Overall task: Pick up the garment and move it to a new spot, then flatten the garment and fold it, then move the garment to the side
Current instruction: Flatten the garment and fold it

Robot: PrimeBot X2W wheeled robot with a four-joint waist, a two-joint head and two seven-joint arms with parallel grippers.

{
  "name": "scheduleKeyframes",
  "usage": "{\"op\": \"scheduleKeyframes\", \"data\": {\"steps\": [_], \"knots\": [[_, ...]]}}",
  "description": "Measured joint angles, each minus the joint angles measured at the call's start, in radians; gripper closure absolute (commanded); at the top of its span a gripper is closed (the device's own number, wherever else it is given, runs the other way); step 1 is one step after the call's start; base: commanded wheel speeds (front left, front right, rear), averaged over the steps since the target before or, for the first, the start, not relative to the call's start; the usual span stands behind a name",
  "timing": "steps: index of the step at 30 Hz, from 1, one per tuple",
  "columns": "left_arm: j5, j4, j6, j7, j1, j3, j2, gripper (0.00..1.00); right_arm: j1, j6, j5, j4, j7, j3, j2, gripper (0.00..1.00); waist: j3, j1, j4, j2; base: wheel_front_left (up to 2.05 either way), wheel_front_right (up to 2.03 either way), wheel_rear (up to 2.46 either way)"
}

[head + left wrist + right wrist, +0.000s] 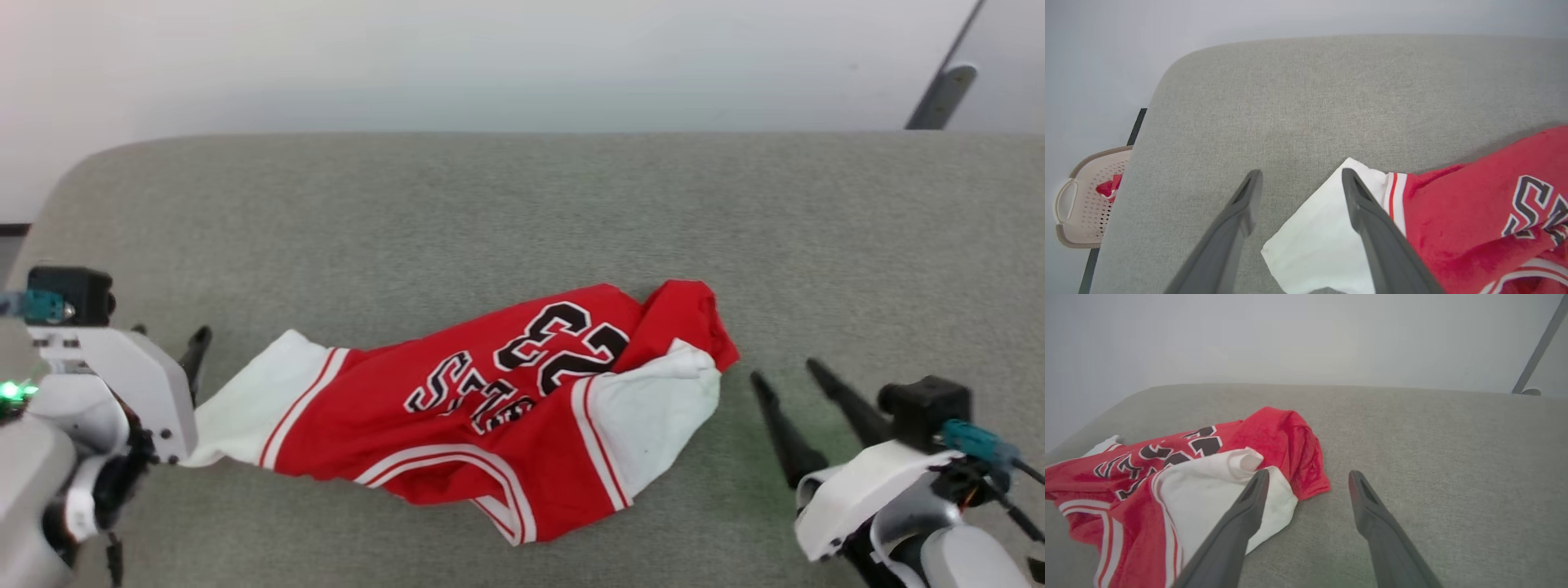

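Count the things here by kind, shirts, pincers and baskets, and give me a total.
Shirt: 1
Pincers: 2 (left pincer, right pincer)
Basket: 1
Total: 4

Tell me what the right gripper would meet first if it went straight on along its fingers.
Probably the bare grey surface beside the garment's red edge: that is what lies between the right gripper's open fingers. One finger might graze the white sleeve; depth is unclear.

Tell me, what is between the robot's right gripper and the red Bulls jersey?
Nothing but a narrow strip of bare grey padded tabletop. The head view shows it between the open right gripper and the red Bulls jersey.
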Motion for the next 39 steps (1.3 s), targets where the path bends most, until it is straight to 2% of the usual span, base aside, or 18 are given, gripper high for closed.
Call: {"op": "scheduleKeyframes", "data": {"steps": [6, 15, 22, 23, 24, 25, 33, 39], "knots": [[0.053, -0.079, 0.012, -0.205, 0.062, 0.026, -0.019, 0.00, 0.003, 0.000, 0.060, 0.025, 0.130, 0.049, -0.021, 0.00, -0.001, 0.0000, 0.043, 0.0000, 0.00, 0.00, 0.00], [0.066, -0.125, 0.035, -0.455, 0.149, 0.087, -0.080, 0.00, -0.005, 0.000, 0.068, 0.081, 0.260, 0.035, -0.020, 0.00, 0.015, 0.0000, 0.106, 0.0000, 0.00, 0.00, 0.00], [0.087, -0.124, 0.044, -0.530, 0.200, 0.134, -0.134, 0.00, -0.044, 0.000, 0.034, 0.132, 0.317, 0.011, 0.004, 0.00, 0.036, 0.0000, 0.145, 0.0000, 0.00, 0.00, 0.00], [0.089, -0.123, 0.044, -0.535, 0.205, 0.145, -0.144, 0.00, -0.050, 0.000, 0.025, 0.138, 0.320, 0.012, 0.004, 0.02, 0.039, 0.0000, 0.150, 0.0000, 0.00, 0.00, 0.00], [0.097, -0.122, 0.043, -0.535, 0.212, 0.151, -0.152, 0.00, -0.054, 0.000, 0.023, 0.145, 0.325, 0.010, 0.006, 0.60, 0.041, 0.0000, 0.154, 0.0000, 0.00, 0.00, 0.00], [0.104, -0.120, 0.042, -0.537, 0.219, 0.160, -0.159, 0.00, -0.060, 0.000, 0.019, 0.151, 0.327, 0.008, 0.009, 1.00, 0.043, 0.0000, 0.159, 0.0000, 0.00, 0.00, 0.00], [0.173, -0.126, 0.004, -0.541, 0.263, 0.272, -0.225, 0.00, -0.075, 0.000, -0.020, 0.166, 0.334, -0.031, 0.018, 1.00, 0.052, 0.0000, 0.177, 0.0000, 0.00, 0.00, 0.00], [0.233, -0.132, -0.036, -0.541, 0.300, 0.351, -0.264, 0.00, -0.068, 0.000, -0.031, 0.105, 0.411, -0.090, -0.006, 1.00, 0.047, 0.0000, 0.172, 0.0000, 0.00, 0.00, 0.00]]}}
